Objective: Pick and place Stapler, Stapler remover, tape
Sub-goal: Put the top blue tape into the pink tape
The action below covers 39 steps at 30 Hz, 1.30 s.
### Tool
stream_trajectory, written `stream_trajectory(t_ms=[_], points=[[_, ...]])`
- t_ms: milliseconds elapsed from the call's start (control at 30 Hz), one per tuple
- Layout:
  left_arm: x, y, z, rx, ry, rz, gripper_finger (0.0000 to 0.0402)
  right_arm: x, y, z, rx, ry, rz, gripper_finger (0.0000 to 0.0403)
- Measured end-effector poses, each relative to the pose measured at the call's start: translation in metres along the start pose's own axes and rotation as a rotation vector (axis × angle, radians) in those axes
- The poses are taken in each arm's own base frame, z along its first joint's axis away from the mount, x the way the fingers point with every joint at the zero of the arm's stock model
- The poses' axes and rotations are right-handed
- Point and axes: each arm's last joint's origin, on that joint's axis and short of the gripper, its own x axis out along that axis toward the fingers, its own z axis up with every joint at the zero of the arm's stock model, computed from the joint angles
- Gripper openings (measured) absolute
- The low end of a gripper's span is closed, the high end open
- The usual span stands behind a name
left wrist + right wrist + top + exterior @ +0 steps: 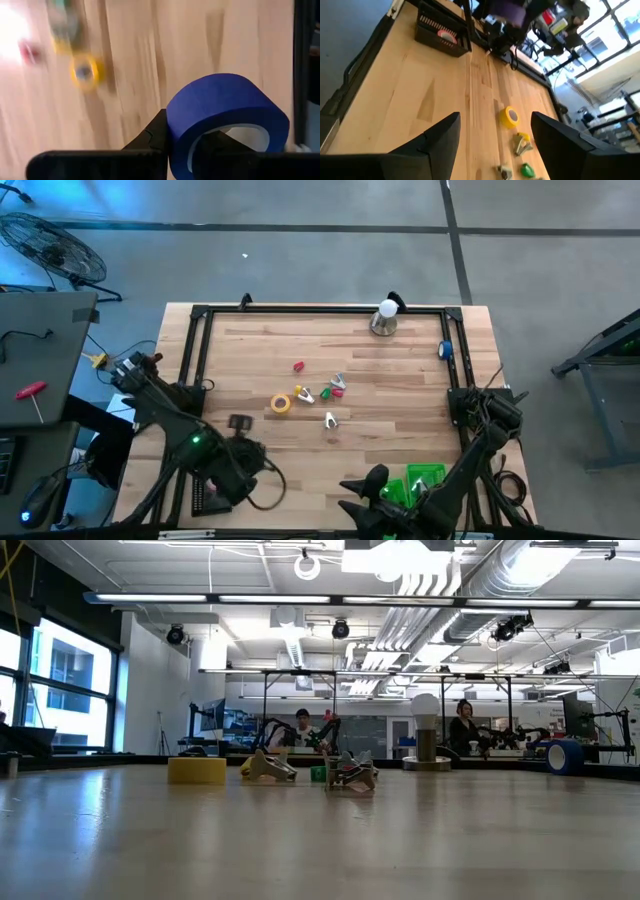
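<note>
Starting at the left: I am holding the left gripper [200,150] near the table's near-left corner, over the dark slotted tray [205,498] that sits there. Its fingers are clenched on a wide blue roll of tape [225,115], carried clear of the wood. In the right wrist view that black tray [442,32] is already showing a pink-and-white ring [447,35] inside it, so I am judging one roll as delivered and the blue one as close to delivery.

Moving toward the centre: the small yellow ring of tape [281,403] is lying flat on the pale wooden tabletop [400,380], untouched. Just beside it a loose cluster is waiting: a small red piece [298,366], several metal-and-coloured clip-like items [335,386] and a green piece [325,393]. I cannot tell which of these is the stapler or the remover.

Further right: a bulb-shaped lamp on a metal base [384,318] is standing at the far edge, and another blue roll [445,350] is resting by the right frame rail.

At the right: the right gripper [495,142] is waiting at the near edge beside a bright green bin [422,482], fingers partly open and holding nothing.

My judgement: the work is at an early stage, most items remaining.
</note>
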Motion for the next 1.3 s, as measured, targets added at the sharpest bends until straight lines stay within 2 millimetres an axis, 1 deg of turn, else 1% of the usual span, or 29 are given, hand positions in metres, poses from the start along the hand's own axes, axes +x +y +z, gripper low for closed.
stream_trajectory(t_ms=[67, 167, 300, 367, 500, 600, 700, 800, 867, 1033, 1233, 1300], points=[[-0.002, -0.005, -0.008, -0.078, 0.058, -0.019, 0.0038, 0.0, -0.001, -0.002, 0.016, 0.01, -0.003, 0.0236], [-0.006, -0.018, -0.022, -0.121, 0.091, -0.025, 0.0038, 0.0, -0.001, -0.003, 0.044, 0.017, -0.005, 0.0236], [-0.013, -0.038, -0.04, -0.18, 0.078, -0.029, 0.0038, 0.0, -0.001, -0.003, 0.07, 0.02, -0.005, 0.0236], [-0.012, -0.046, -0.05, -0.199, 0.057, -0.001, 0.0038, 0.0, -0.001, -0.003, 0.072, 0.022, 0.002, 0.0236], [0.011, -0.059, -0.077, -0.206, 0.136, 0.071, 0.0038, 0.0, -0.001, -0.003, 0.077, 0.021, 0.003, 0.0236], [0.034, -0.061, -0.094, -0.175, 0.198, 0.139, 0.0038, 0.0, -0.001, -0.003, 0.077, 0.02, 0.002, 0.0236], [0.056, -0.06, -0.104, -0.148, 0.224, 0.176, 0.0038, 0.003, -0.003, -0.003, 0.079, 0.024, -0.003, 0.0236], [0.075, -0.055, -0.108, -0.143, 0.274, 0.196, 0.0038, 0.008, -0.006, -0.002, 0.079, 0.033, -0.009, 0.0236], [0.088, -0.051, -0.108, -0.148, 0.308, 0.181, 0.0038, 0.012, -0.008, -0.002, 0.082, 0.042, -0.007, 0.0236], [0.114, -0.046, -0.104, -0.126, 0.333, 0.078, 0.0038, 0.023, -0.013, -0.002, 0.091, 0.072, 0.012, 0.0236], [0.13, -0.042, -0.101, -0.174, 0.433, -0.036, 0.0038, 0.032, -0.016, -0.003, 0.107, 0.115, 0.092, 0.0236], [0.132, -0.042, -0.101, -0.184, 0.45, -0.062, 0.0051, 0.033, -0.016, -0.003, 0.112, 0.123, 0.111, 0.0236]])
